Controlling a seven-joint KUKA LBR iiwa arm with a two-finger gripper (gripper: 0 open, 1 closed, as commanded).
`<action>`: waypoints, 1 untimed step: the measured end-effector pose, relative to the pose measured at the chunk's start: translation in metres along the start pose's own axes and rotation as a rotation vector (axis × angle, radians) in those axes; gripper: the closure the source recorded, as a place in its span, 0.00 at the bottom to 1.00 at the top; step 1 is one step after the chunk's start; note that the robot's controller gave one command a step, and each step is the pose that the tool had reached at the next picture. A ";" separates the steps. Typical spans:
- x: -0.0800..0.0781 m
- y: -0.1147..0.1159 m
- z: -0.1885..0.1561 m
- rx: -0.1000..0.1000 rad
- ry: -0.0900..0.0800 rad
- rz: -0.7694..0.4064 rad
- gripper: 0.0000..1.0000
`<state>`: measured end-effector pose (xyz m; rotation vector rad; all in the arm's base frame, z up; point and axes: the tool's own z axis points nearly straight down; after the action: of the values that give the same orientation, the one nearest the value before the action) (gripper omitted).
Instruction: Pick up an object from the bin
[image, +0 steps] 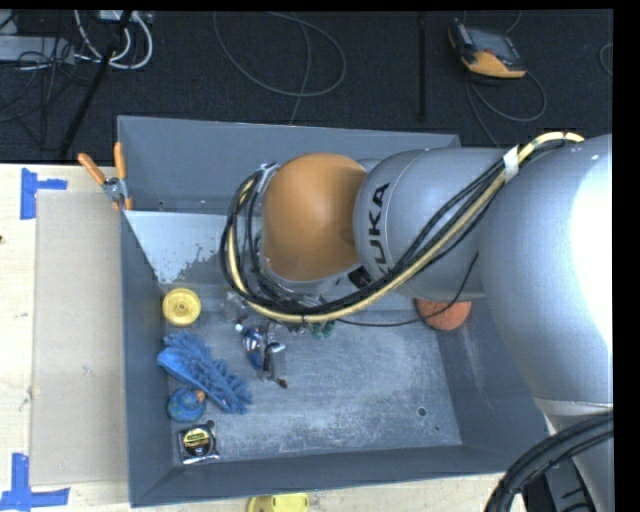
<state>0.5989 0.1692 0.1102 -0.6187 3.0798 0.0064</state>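
My gripper (266, 358) hangs low over the bin (380, 400) floor, just beside the blue brush (205, 370); whether it is open or closed I cannot tell. I judge I'm at the reach, with nothing seen gripped. Next I'd centre over the brush, then close

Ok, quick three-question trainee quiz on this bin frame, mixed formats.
1. True or false: in the camera view, the yellow disc lies left of the gripper.
2. Fill in: the bristly brush lying left of the gripper is coloured ____.
3. Which lies nearest the lower-left corner of the bin in the view? A) yellow disc B) brush C) tape measure

Key: 1 true; 2 blue; 3 C.
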 end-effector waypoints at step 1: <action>0.007 -0.036 0.008 0.002 -0.003 0.026 0.00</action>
<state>0.6061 0.1334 0.1018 -0.5777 3.0844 0.0043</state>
